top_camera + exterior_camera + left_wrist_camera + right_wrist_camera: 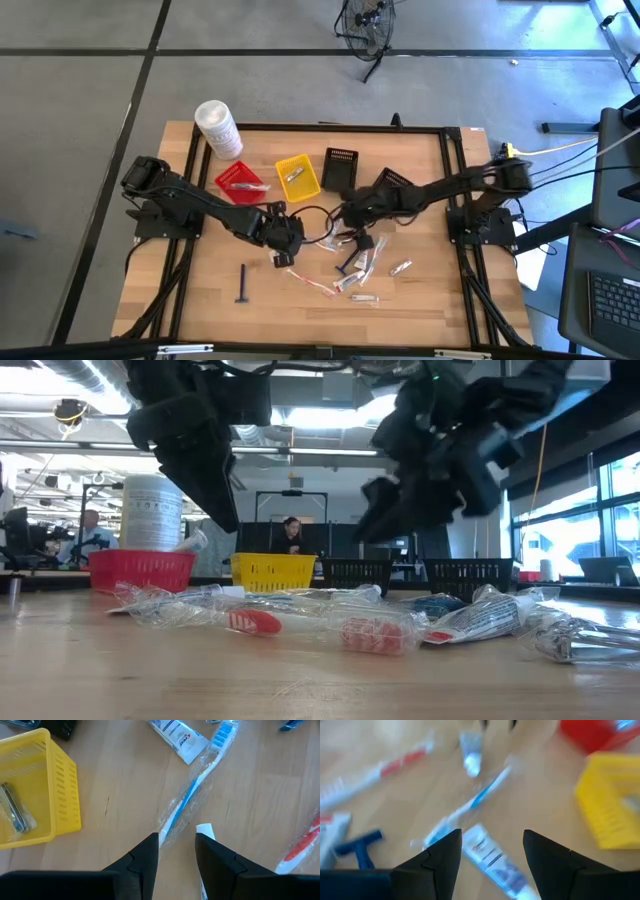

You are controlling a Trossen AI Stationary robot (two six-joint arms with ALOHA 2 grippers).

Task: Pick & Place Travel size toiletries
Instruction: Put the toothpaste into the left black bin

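Picking from the loose pile near the middle of the table (420, 300), you have the right gripper (490, 851) with its jaws half open and empty, above a white tube (495, 865) beside a wrapped blue toothbrush (470, 802). Centre the tube between the fingers, lower until they straddle it, then close. Avoid catching the toothbrush wrapper. The left gripper (176, 851) hovers over the same toothbrush (192, 795), jaws partly apart, nothing gripped. Keep both arms separated. The yellow basket (297, 178) sits toward the far edge.
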